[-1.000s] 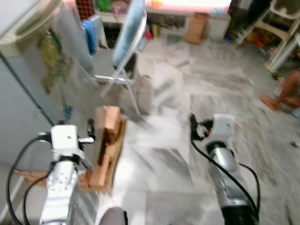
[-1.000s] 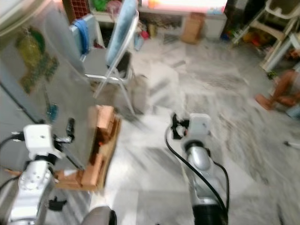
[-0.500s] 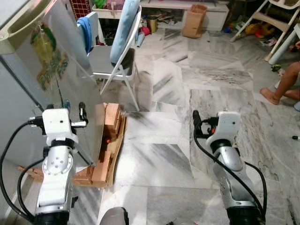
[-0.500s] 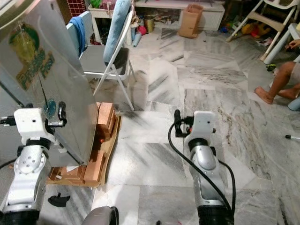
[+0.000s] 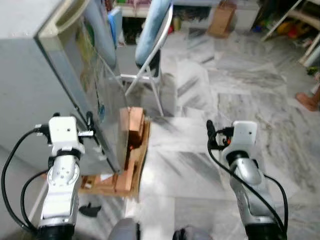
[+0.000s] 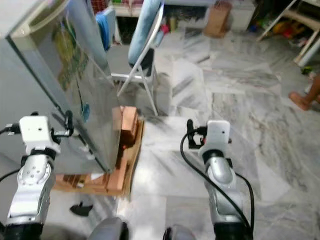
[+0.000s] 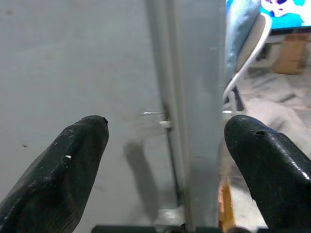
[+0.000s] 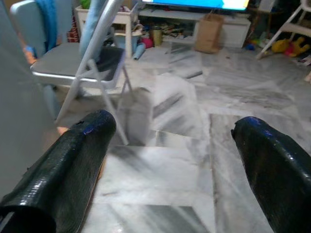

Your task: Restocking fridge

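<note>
A grey fridge [image 5: 30, 85] stands at my left, its shut door [image 5: 97, 75] carrying green and blue stickers. It rests on a wooden pallet [image 5: 131, 150]. My left gripper [image 5: 72, 117] is raised and open right in front of the fridge. In the left wrist view the door's edge [image 7: 194, 97] runs between its two black fingers [image 7: 73, 160]. My right gripper [image 5: 215, 129] is open and holds nothing, out over the marble floor [image 8: 170, 165].
A metal folding chair [image 5: 150, 55] with cloth draped on it stands just beyond the fridge. A cardboard bag [image 5: 222, 12] and shelves are at the far wall. A person's foot [image 5: 307, 100] is at the right. A small black object [image 5: 89, 210] lies by the pallet.
The whole view has shifted, so the camera moved: the fridge is now nearer and larger at my left. Both arms keep the same raised pose, fingers still open.
</note>
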You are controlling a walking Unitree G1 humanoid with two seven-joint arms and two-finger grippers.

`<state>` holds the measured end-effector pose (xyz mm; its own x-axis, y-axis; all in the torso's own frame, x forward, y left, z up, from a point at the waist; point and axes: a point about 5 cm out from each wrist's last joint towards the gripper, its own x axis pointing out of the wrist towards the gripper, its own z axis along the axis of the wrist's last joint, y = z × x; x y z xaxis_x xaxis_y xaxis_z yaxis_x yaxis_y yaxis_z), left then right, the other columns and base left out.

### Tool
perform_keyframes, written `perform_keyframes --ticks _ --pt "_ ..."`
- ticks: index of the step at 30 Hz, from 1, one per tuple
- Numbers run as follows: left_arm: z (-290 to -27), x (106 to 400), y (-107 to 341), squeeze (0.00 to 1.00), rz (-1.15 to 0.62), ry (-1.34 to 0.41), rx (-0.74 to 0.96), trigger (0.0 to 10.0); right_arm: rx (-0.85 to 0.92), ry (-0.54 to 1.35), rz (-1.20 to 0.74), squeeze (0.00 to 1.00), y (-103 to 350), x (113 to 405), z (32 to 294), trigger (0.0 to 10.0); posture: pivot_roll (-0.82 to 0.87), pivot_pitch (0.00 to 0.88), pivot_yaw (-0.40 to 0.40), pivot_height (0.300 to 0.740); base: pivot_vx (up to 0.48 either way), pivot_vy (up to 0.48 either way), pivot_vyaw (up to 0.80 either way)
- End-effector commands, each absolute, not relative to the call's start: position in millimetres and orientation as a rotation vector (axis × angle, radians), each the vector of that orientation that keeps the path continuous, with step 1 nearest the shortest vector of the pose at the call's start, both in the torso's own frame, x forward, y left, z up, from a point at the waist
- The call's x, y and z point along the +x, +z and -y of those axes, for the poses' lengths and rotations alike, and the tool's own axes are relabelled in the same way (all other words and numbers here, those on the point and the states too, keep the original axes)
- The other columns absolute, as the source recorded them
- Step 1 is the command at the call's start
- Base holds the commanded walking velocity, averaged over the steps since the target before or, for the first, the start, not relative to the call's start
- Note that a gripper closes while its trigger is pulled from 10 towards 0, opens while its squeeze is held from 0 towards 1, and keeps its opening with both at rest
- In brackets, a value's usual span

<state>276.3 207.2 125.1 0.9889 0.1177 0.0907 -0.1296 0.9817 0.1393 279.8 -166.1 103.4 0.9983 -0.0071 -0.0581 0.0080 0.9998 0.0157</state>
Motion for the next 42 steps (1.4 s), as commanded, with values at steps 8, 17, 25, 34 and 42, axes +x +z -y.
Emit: perform_keyframes --ticks 8,17,25,34,42 --pt "-200.2 304.3 134.4 0.0 0.112 0.06 0.116 10.0 0.011 0.029 -0.076 0.0 104.5 272.2 164.9 10.0 0.05 0.114 -0.031 0.74 0.0 0.0 0.0" --pt "-190.2 318.2 145.8 0.0 0.137 -0.043 0.077 10.0 -0.012 0.029 -0.129 0.0 94.3 254.2 173.4 10.0 0.04 0.125 -0.024 0.74 0.0 0.0 0.0" --pt "-184.6 334.4 151.2 0.0 0.152 0.008 0.086 10.0 0.009 0.079 -0.147 0.0 95.2 253.6 163.1 10.0 0.04 0.128 -0.032 0.74 0.0 0.0 0.0" --pt "-208.2 348.7 157.0 0.0 0.141 0.132 0.124 10.0 0.0 0.108 -0.155 0.0 96.0 247.0 165.8 10.0 0.02 0.131 -0.026 0.74 0.0 0.0 0.0" --pt "-210.2 354.5 161.3 0.0 0.145 0.159 0.128 10.0 0.002 0.107 -0.157 0.0 95.7 248.3 163.9 10.0 0.01 0.131 -0.023 0.74 0.0 0.0 0.0"
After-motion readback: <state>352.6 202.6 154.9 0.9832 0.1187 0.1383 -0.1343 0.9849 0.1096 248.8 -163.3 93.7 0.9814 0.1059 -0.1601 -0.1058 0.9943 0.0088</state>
